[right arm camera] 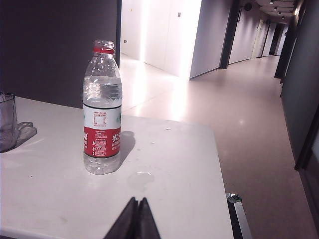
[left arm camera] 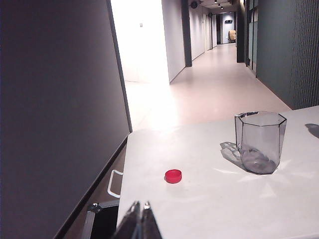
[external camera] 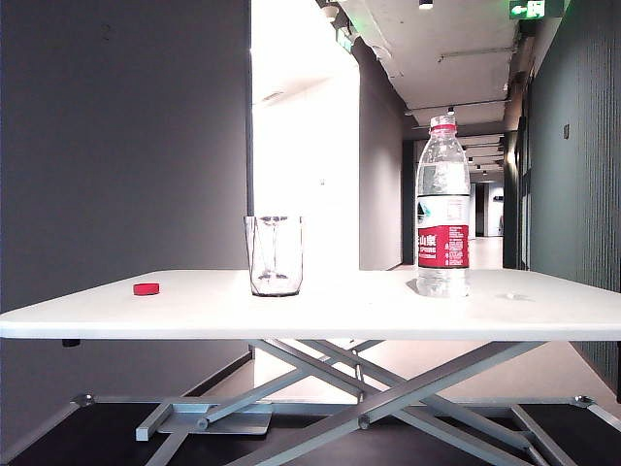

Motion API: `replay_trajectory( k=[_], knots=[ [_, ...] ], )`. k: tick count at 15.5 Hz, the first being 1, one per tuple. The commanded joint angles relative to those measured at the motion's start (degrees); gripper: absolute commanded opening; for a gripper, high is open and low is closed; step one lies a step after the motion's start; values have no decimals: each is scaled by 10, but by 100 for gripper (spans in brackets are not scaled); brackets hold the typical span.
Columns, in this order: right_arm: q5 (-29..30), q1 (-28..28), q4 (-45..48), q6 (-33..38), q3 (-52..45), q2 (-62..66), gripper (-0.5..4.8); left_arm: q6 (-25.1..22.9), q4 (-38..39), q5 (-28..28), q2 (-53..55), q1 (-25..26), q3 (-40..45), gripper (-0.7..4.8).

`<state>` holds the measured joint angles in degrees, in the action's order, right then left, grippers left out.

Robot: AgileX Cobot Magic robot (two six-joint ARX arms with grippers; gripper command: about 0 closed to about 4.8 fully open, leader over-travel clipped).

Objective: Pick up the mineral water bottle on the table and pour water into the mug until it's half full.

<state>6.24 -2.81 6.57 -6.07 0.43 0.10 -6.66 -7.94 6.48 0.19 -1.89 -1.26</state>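
The mineral water bottle [external camera: 442,209] [right arm camera: 101,112] stands upright and uncapped on the right part of the white table [external camera: 320,311], clear with a red-and-white label. The mug [external camera: 275,254] [left arm camera: 259,142], a clear empty tumbler, stands near the middle; only its edge [right arm camera: 6,122] shows in the right wrist view. My left gripper [left arm camera: 140,205] is shut and empty, hovering at the table's near left edge, well short of the mug. Shut and empty too, my right gripper [right arm camera: 138,200] sits over the near edge, short of the bottle. Neither gripper shows in the exterior view.
A small red cap [external camera: 147,288] [left arm camera: 173,176] lies on the table left of the mug. A wet ring [right arm camera: 141,178] marks the tabletop to the right of the bottle. The table's right edge and a frame corner [right arm camera: 234,199] are close to my right gripper. A corridor stretches behind.
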Motion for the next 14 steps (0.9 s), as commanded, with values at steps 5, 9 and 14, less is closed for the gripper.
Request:
replay_trajectory(
  k=[5,9,14],
  knots=[
    [1,0,9,1,-1,-1,-9,0,-7,2,0,0,-2,-5],
    [40,0,7,35,-1,-1,-9,9,-7,3,0,0,-2,-5],
    [219,1,-22,50,-2,-1,-9,86,6,172,0,-1,4,-5]
  ],
)
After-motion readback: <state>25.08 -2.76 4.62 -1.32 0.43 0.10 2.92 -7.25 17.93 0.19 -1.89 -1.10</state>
